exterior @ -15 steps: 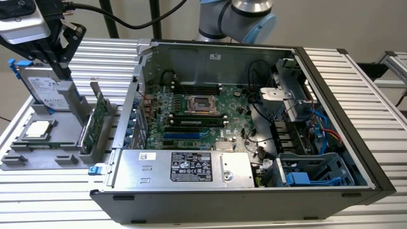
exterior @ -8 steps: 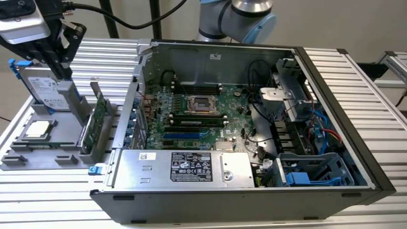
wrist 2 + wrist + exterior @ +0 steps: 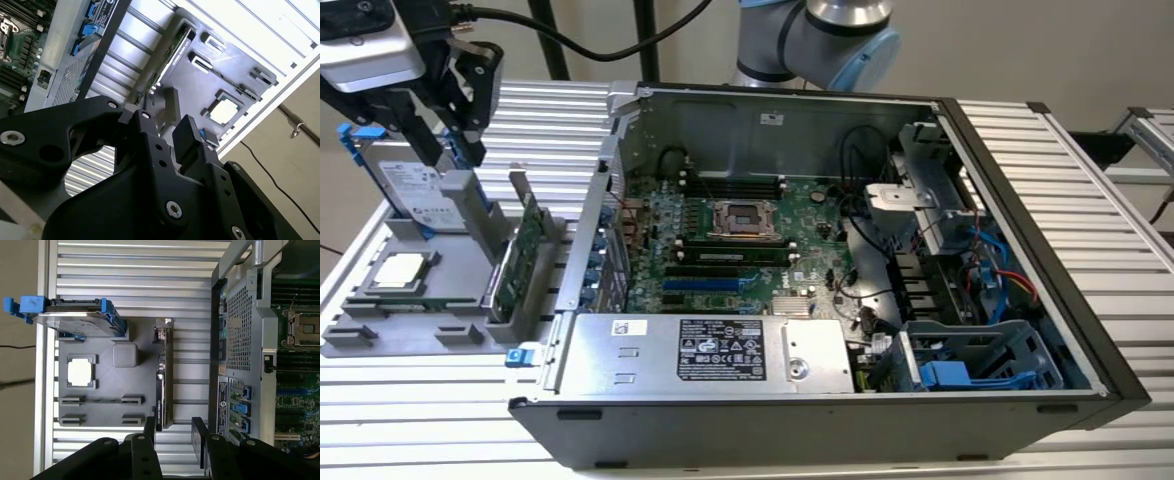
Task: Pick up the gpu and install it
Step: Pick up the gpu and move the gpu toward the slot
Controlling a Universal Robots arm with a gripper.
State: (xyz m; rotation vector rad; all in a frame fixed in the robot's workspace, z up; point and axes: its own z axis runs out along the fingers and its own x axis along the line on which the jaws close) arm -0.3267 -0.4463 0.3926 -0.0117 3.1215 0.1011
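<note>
The gpu [image 3: 523, 250] stands on edge in a slot of the grey holder tray [image 3: 400, 335], at the exterior view's left beside the open computer case [image 3: 761, 440]. Seen edge-on in both wrist views, the gpu [image 3: 162, 375] [image 3: 175, 47] is a thin dark strip with a green board. My gripper [image 3: 450, 150] hangs open and empty above the tray's far end, higher than the card. In the first wrist view the gripper [image 3: 175, 436] has its two black fingers [image 3: 150, 432] apart, roughly in line with the card's end. The gripper [image 3: 165, 120] touches nothing.
A silver hard drive [image 3: 416, 190] with blue rails leans in the tray beside the gpu. A square silver CPU chip [image 3: 398, 272] lies flat in the tray. Inside the case, the motherboard [image 3: 720, 250] shows blue expansion slots [image 3: 700, 287]; a power supply [image 3: 707, 352] sits along the near wall.
</note>
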